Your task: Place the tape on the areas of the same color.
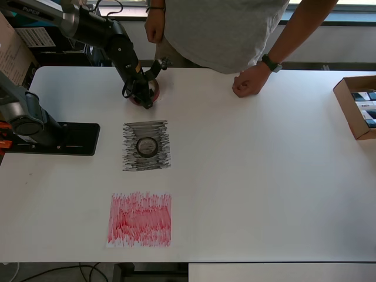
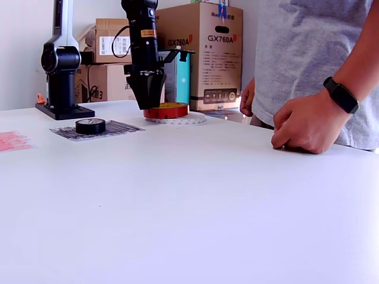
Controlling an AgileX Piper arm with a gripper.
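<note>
Far right of the overhead view, an open cardboard box point(image 1: 354, 107) sits on the desk point(image 1: 264, 188) with small packs inside, too blurred to name. Upper left, the hand point(image 1: 144, 97) is down over the dark-red tape roll point(image 2: 166, 110), which lies on the white roll point(image 2: 190, 119); I cannot tell whether it grips. The black roll point(image 1: 147, 145) rests on the black sheet point(image 1: 130, 157). The red sheet point(image 1: 140, 219) lies bare, lower left. A person's fist point(image 1: 250, 81) rests nearby.
</note>
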